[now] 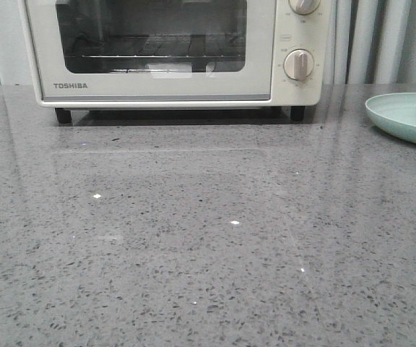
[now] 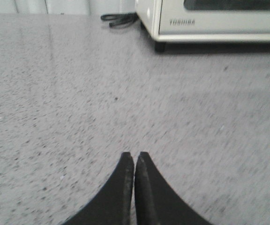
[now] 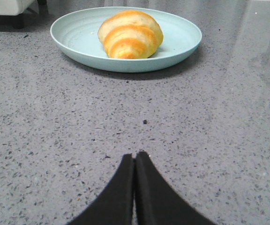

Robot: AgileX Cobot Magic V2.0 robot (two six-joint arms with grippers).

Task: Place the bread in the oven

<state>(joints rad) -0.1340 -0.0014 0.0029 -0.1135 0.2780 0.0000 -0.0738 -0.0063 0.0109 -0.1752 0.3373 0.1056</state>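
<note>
my left gripper [image 2: 134, 155] was closed, empty | right gripper [image 3: 135, 154] closed too | bread [image 3: 130, 34] sat on plate [image 3: 182, 44] ahead of right fingers | oven [image 1: 157, 50] door was shut

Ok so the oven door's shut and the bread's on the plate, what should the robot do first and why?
Probably open the left tool and reach for the oven door: it is closed, so the bread on the plate cannot go in yet. Both tools are shut and empty, and the right tool already faces the bread.

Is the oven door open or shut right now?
Shut. The oven door stands upright and flush against its front, and the wire rack shows only through the glass window.
</note>
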